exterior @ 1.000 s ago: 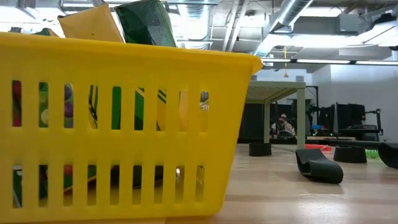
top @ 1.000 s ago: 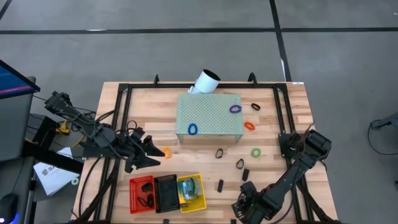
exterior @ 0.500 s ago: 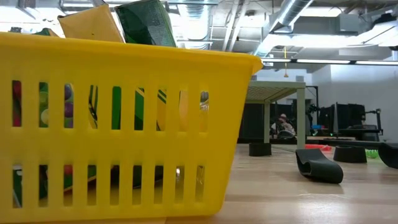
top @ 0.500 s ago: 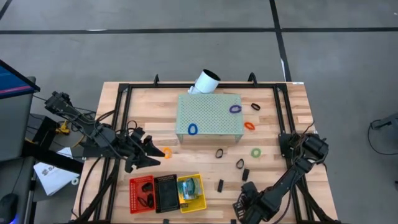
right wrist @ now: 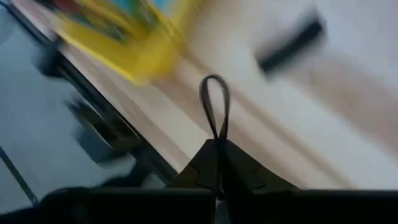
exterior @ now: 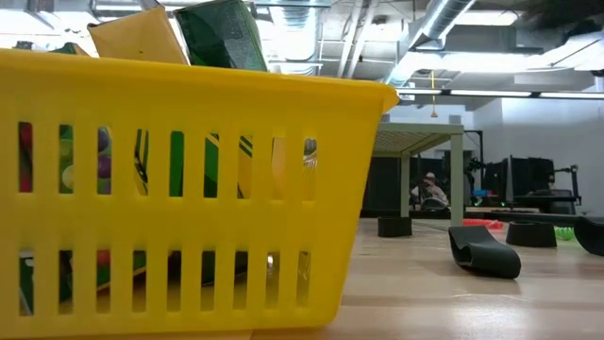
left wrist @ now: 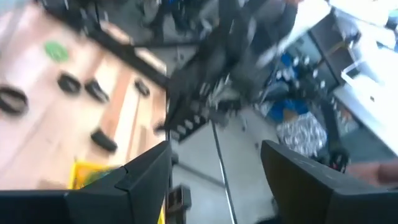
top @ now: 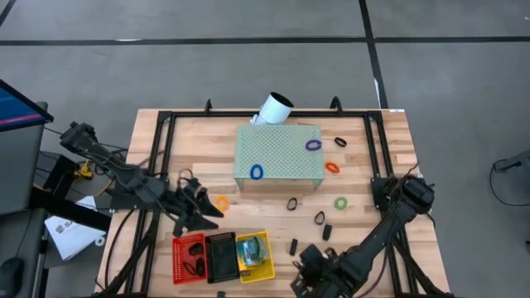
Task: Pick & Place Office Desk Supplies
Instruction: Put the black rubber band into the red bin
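Gripping a thin black loop between its closed fingertips, our right gripper sits at the bottom edge of the high view, just right of the yellow basket; in the right wrist view the loop stands up from the pinched fingers. Our left gripper, fingers apart and empty, hovers left of centre above the red basket, near an orange loop. We judge the task partly done: the yellow basket holds crayon boxes, and the red basket holds some items too. Loose on the table are a blue loop on the perforated block, purple, orange and green loops, and several black clips.
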Controlling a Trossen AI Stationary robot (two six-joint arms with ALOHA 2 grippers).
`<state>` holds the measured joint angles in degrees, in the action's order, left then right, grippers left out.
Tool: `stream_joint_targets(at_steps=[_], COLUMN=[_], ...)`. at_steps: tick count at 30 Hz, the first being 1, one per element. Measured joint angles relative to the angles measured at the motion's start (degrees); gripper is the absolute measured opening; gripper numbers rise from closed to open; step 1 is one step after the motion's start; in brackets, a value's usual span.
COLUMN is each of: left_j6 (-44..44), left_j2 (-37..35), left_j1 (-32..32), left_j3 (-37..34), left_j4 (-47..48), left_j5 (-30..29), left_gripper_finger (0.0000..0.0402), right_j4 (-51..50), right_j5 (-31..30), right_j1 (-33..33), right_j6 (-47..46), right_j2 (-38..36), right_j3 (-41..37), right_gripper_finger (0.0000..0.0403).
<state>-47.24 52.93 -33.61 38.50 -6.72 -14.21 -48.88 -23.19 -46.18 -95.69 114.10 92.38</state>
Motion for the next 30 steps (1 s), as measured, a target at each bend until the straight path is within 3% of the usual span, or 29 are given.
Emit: stream_joint_targets(at_steps=[7,14,30], left_j6=[-0.77,0.71,2.46], left_j2=[11.95,18.74,21.02], left_j1=[1.86,6.56,9.64], left_j3=[0.0,0.14,3.8], left_j4=[-11.64,-24.38,-25.17], left_j5=[4.62,6.89,13.03], left_gripper_finger=[0.0252,0.0246,0.024], right_j4=[2.16,13.85,23.23], right_j5=[-7.82,-7.11,-5.58], right_j1=[6.56,12.42,16.04], right_j6=[15.94,31.46,38.75], right_j2=[-3.98,-6.53,-6.56], right_j3=[5.8,6.64,6.58], right_gripper_finger=[0.0002,0.0001,0.0])
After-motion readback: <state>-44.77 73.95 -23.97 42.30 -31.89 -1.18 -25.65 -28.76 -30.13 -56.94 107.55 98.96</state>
